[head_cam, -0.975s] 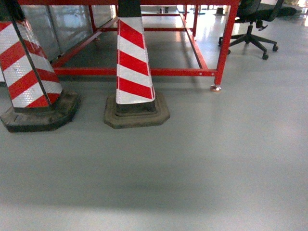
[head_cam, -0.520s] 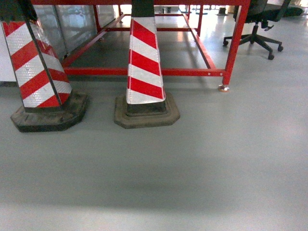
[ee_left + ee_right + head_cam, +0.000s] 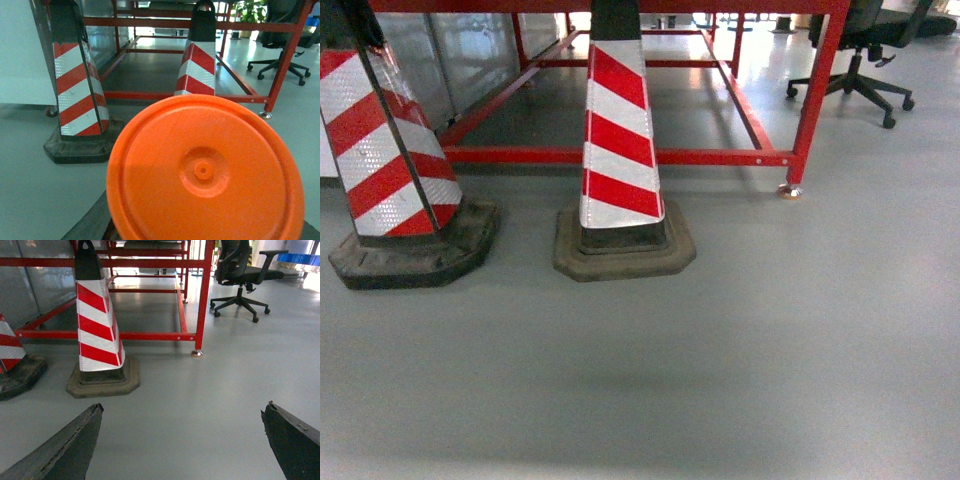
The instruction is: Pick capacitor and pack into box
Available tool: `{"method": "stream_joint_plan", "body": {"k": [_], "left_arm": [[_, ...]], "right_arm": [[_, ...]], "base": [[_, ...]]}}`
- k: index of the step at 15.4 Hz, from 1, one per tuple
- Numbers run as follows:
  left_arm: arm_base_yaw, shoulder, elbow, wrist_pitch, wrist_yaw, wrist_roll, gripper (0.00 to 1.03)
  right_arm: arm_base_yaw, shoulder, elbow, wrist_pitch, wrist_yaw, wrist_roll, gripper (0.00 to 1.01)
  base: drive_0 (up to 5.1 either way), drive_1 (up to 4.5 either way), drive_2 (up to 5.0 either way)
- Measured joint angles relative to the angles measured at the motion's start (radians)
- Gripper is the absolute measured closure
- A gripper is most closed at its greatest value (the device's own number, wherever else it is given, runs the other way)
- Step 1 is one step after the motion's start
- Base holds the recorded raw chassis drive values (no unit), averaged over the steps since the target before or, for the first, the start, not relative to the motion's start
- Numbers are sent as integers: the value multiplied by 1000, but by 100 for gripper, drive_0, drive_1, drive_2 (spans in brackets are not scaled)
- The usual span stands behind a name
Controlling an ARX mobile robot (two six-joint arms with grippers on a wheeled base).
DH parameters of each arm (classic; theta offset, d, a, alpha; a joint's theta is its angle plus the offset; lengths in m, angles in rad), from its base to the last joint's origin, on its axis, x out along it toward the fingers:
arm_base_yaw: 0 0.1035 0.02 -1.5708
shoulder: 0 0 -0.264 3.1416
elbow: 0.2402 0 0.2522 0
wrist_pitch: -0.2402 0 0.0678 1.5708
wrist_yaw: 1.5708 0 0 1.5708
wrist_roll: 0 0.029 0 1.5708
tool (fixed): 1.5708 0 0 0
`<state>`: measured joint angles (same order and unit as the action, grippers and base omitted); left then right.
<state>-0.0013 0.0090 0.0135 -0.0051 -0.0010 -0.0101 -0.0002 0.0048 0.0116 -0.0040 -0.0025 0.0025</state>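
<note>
1. I see neither capacitor nor box in any view; just floor (image 3: 720, 380), two striped cones (image 3: 620, 150), a red frame (image 3: 620, 157).
2. Right hand (image 3: 182, 440) is spread, empty.
3. Left hand: can't tell, an orange disc (image 3: 205, 172) fills its camera.
4. Step is probably driving or searching; next I need the table in view.

workshop | striped cones (image 3: 620, 150), red steel frame (image 3: 620, 157) (grey floor (image 3: 720, 350))

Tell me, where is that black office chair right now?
The office chair sits at the head view's top right corner, on the grey floor beyond the red frame's leg, right of the middle striped cone.
</note>
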Motion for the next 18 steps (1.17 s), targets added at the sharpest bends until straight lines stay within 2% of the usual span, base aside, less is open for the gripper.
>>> {"method": "stream_joint_plan", "body": {"k": [14,18], "left_arm": [[0,0,0,-3,0,0,59],[0,0,0,-2,0,0,59]], "right_arm": [[0,0,0,-2,2,0,3],[0,0,0,-2,2,0,3]], "base": [[2,404,-399],[0,82,-82]]}}
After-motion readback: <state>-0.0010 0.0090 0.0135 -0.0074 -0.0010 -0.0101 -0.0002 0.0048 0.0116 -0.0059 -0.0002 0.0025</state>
